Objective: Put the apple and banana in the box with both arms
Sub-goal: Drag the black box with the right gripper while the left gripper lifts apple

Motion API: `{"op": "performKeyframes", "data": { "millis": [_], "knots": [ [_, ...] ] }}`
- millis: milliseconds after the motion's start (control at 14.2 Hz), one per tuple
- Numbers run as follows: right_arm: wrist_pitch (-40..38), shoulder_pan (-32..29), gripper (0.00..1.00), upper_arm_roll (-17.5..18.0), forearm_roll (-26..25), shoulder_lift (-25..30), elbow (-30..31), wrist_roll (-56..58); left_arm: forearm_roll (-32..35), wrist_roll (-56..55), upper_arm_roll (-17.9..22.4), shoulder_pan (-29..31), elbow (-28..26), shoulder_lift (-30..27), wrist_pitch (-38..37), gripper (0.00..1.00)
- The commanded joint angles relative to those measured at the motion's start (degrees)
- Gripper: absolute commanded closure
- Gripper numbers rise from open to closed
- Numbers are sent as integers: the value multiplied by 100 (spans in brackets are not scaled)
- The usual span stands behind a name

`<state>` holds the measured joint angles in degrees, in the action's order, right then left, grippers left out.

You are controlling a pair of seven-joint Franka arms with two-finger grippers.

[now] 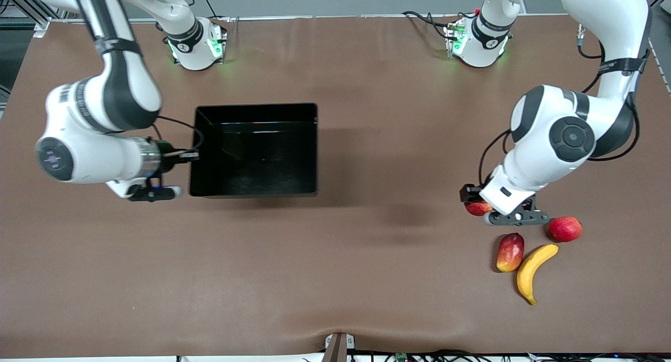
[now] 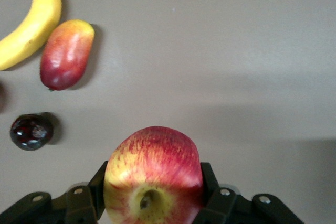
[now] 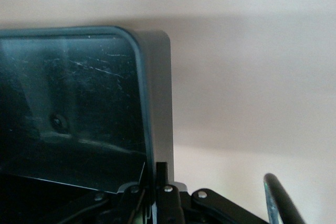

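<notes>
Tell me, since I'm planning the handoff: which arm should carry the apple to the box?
Left. Its gripper already has its jaws shut on the apple; the right gripper is shut on the box wall.

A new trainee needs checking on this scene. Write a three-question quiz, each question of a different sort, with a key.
1. True or false: the left gripper is shut on the small round red-and-yellow apple.
2. What does the right gripper clamp? A) a green pear B) a wall of the black rectangular plastic box C) nothing
3. Fill in: the curved yellow banana, not yet in the box, lies beside the elongated red-yellow ____.

Key: 1 true; 2 B; 3 mango.
</notes>
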<state>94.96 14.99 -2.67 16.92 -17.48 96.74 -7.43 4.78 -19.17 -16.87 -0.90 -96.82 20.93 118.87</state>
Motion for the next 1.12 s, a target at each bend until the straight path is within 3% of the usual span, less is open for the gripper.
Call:
{"op": "performKeyframes", "data": {
  "millis": [0,421,702,1054],
  "knots": [
    [600,881,100,-49,171,-79,73,-1064,75,-332,-194,11,-47,-80,-57,100],
    [2340,2007,100,-58,628,-861,47,-1954,84,-850,-440,-59,-83,-45,-31,100],
    [2956,2332,100,-58,1014,-1275,3,-1999,93,-1193,-449,-217,-91,-27,-22,100],
    [3125,2439,100,-58,1024,-1530,-15,-2008,84,-1326,-449,-533,-197,78,-13,100]
  ]
}}
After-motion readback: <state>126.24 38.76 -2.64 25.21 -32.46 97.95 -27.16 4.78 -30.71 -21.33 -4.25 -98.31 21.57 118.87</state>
